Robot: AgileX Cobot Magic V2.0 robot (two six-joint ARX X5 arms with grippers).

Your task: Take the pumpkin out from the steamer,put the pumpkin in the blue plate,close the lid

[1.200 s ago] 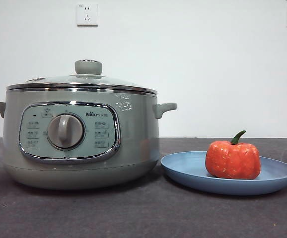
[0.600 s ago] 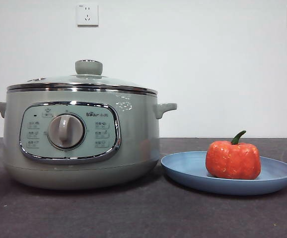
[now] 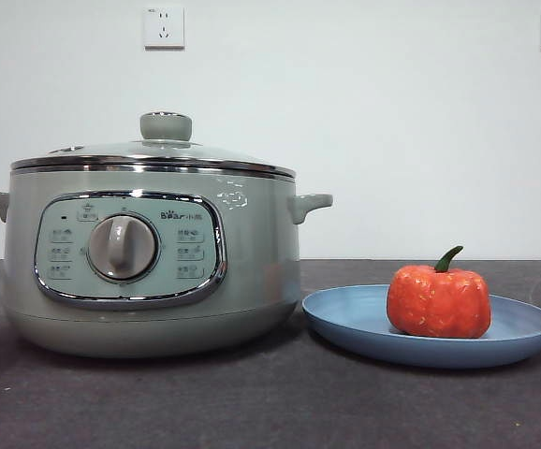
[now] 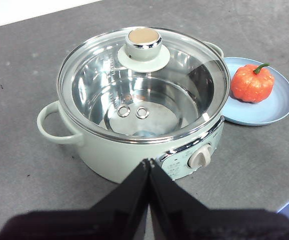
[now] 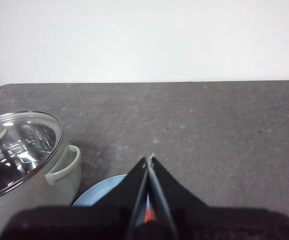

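Note:
The orange-red pumpkin [image 3: 439, 301] with a green stem sits on the blue plate [image 3: 345, 323] at the right; both show in the left wrist view, pumpkin [image 4: 252, 83] on plate [image 4: 279, 105]. The sage-green steamer [image 3: 252, 271] stands at the left with the glass lid [image 3: 158, 154] seated on its rim, also seen in the left wrist view [image 4: 184, 85]. My left gripper [image 4: 149, 162] is shut and empty, held above and in front of the steamer [image 4: 109, 160]. My right gripper [image 5: 149, 159] is shut and empty, high above the plate [image 5: 102, 192].
The dark grey table [image 3: 270, 402] runs to a white wall with two sockets [image 3: 164, 27]. The steamer's right side handle sticks out towards the plate. Neither arm shows in the front view.

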